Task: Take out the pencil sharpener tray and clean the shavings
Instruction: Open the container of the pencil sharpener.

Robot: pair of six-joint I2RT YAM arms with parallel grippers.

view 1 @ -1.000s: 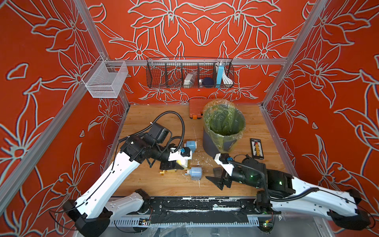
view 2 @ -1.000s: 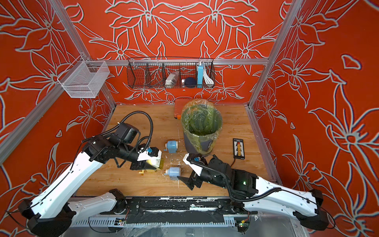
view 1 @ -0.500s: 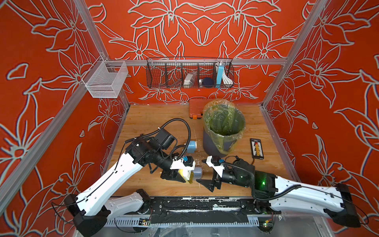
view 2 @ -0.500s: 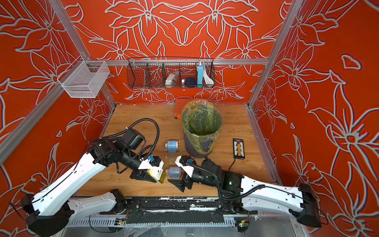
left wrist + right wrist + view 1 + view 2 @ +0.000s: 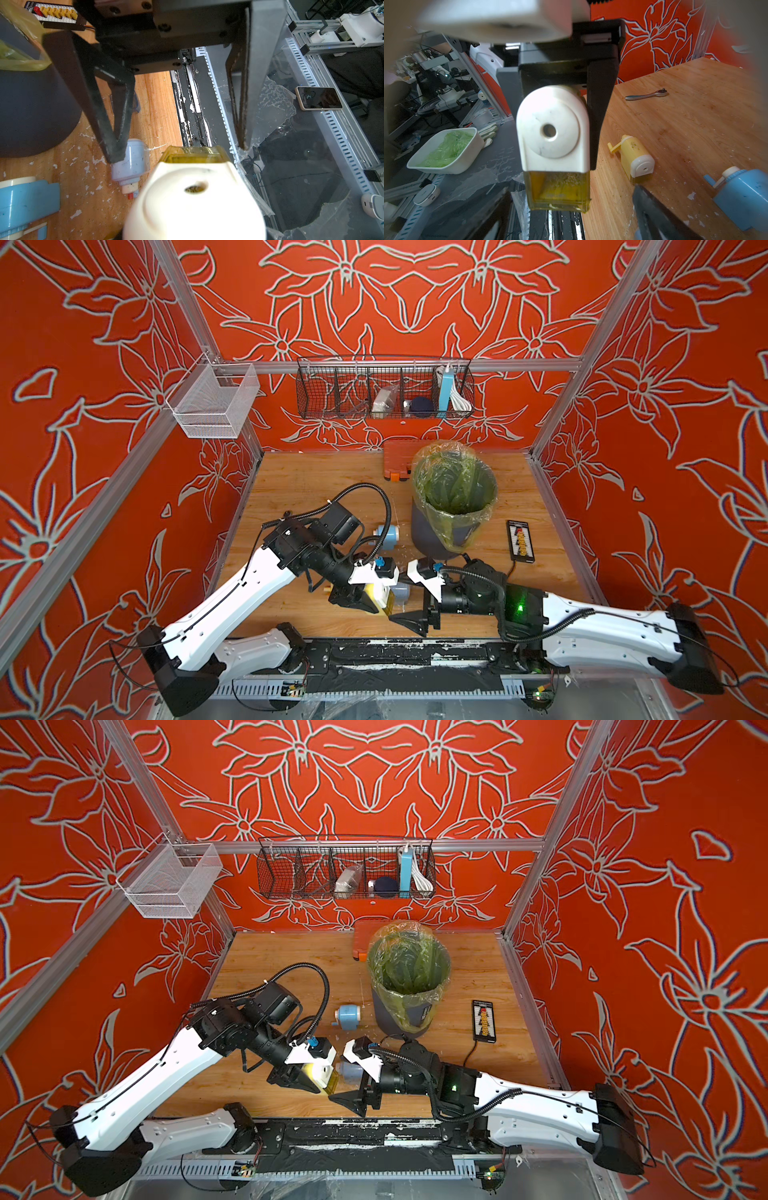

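Both top views look steeply down from high above, the lined bin (image 5: 455, 506) mid-frame. Both wrist cameras hover close on the bin's near side, facing each other across the white sharpener (image 5: 553, 128).

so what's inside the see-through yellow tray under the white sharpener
Inside the transparent yellow tray of the white pencil sharpener, a heap of pale shavings shows through the front wall. How far back it runs is hidden by the sharpener body.

Walls (image 5: 415, 290) orange-red with grey-white flower outlines, three sides. Aluminium posts (image 5: 186, 302) in back corners, rail (image 5: 523, 364) across back wall. Black wire basket (image 5: 328, 393) hangs centre, white mesh basket (image 5: 208, 410) upper left. Light wood floor (image 5: 316, 477) lower centre, evenly lit.
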